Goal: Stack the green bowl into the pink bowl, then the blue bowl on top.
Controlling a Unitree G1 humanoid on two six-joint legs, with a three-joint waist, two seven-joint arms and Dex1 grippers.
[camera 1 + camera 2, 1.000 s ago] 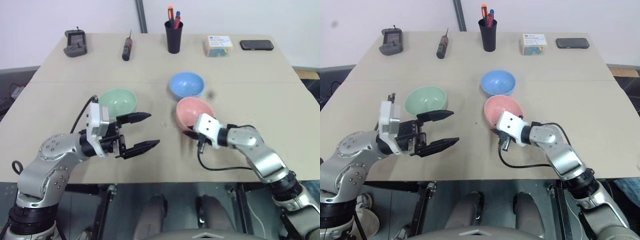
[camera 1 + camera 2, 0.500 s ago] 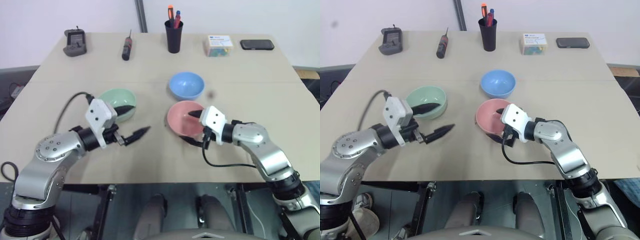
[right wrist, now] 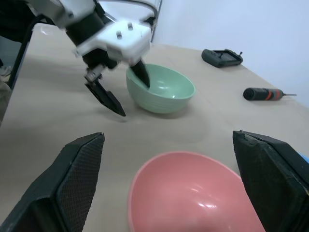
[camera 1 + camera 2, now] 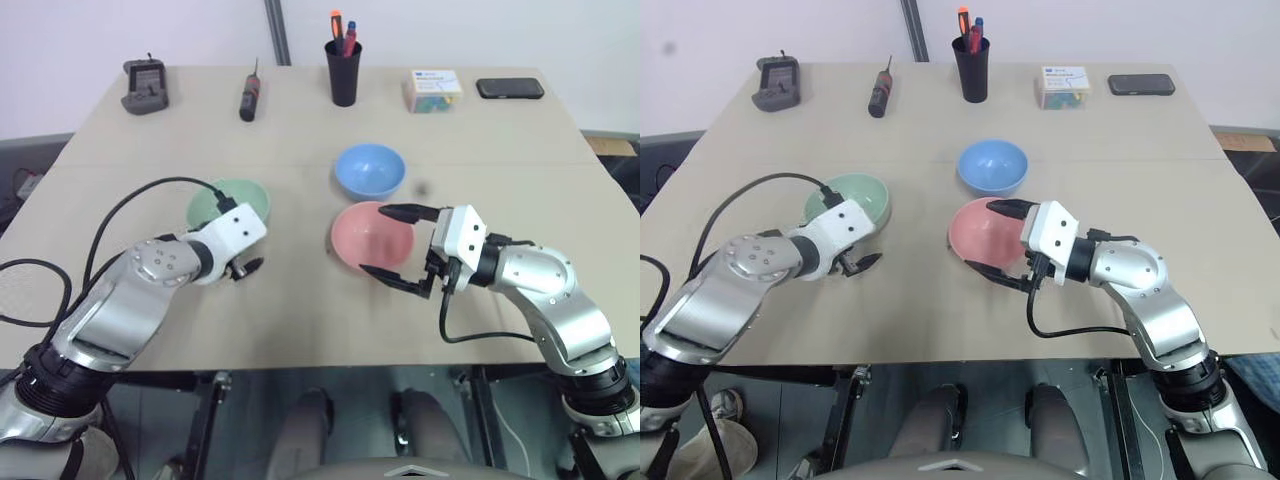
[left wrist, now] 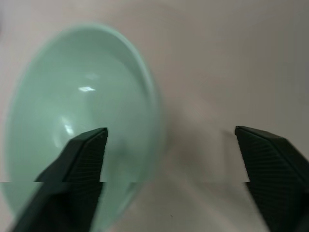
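The green bowl (image 4: pixel 222 197) sits on the table left of centre. My left gripper (image 5: pixel 169 133) is open and straddles its near rim, with one finger inside the bowl and the other outside over the table. The pink bowl (image 4: pixel 352 240) rests in the middle of the table, with the blue bowl (image 4: pixel 369 170) just behind it. My right gripper (image 4: pixel 374 241) hovers open at the pink bowl's right side, pointing left. Its fingers hold nothing, and the pink bowl (image 3: pixel 188 193) lies below between them.
Along the far edge stand a black device (image 4: pixel 146 85), a screwdriver (image 4: pixel 249 95), a black pen cup (image 4: pixel 343 75), a small box (image 4: pixel 433 90) and a phone (image 4: pixel 510 88). The table's front edge (image 4: pixel 320 362) runs close under both arms.
My right gripper let go of the pink bowl, opened wide and rose. The pink bowl now sits slightly further left. My left gripper swung down onto the green bowl's rim and its jaws narrowed.
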